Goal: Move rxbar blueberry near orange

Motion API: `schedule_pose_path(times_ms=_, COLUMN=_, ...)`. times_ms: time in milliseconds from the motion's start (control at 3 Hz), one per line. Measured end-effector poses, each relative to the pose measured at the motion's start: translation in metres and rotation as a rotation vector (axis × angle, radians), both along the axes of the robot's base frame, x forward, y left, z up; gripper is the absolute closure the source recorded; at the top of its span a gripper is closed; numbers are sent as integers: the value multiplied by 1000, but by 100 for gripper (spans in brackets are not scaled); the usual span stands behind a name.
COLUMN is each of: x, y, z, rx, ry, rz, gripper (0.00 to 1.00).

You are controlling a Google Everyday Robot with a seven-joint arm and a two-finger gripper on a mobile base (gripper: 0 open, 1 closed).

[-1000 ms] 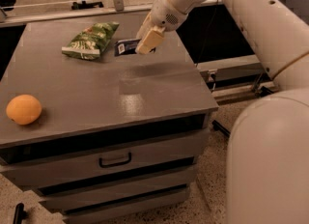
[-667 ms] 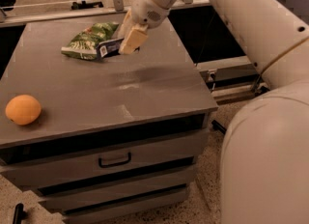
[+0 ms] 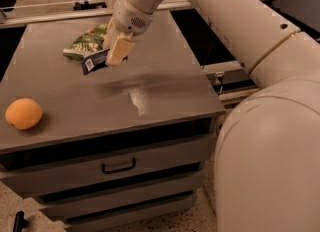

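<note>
Far left: orange sits on the grey cabinet top, near the front-left corner, alone, well apart from everything else. Below it, at floor level, a small black object, can't tell what.

Back-left of the top: green snack bag lies flat and crinkled. Just in front of it and overlapping its lower edge in this view is the rxbar blueberry, dark blue w/ white label patch at its left end and tilted w/ that end lower. The bar's right end is clamped in the gripper; tan fingers are closed tight on it, pointing down and left. Bar looks to be held a bit above the surface; a smeared shadow lies on the top to the right and in front.

Centre front: drawers under the top, upper one w/ a black handle.

Right: white arm runs from the gripper up and across to the robot body, which fills the lower-right corner
</note>
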State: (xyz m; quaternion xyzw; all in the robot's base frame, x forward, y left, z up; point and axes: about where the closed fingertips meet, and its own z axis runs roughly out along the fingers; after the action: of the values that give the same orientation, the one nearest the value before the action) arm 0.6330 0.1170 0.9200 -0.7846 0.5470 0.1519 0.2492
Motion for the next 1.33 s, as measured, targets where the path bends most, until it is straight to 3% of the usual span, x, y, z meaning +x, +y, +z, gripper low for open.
schedule_pose_path(times_ms=667, x=-29, y=54, z=-32, rx=-44, ry=55, rz=197, gripper=100)
schedule_pose_path(times_ms=1333, x=-51, y=79, z=-47, rx=-62, ry=65, rz=284, gripper=100)
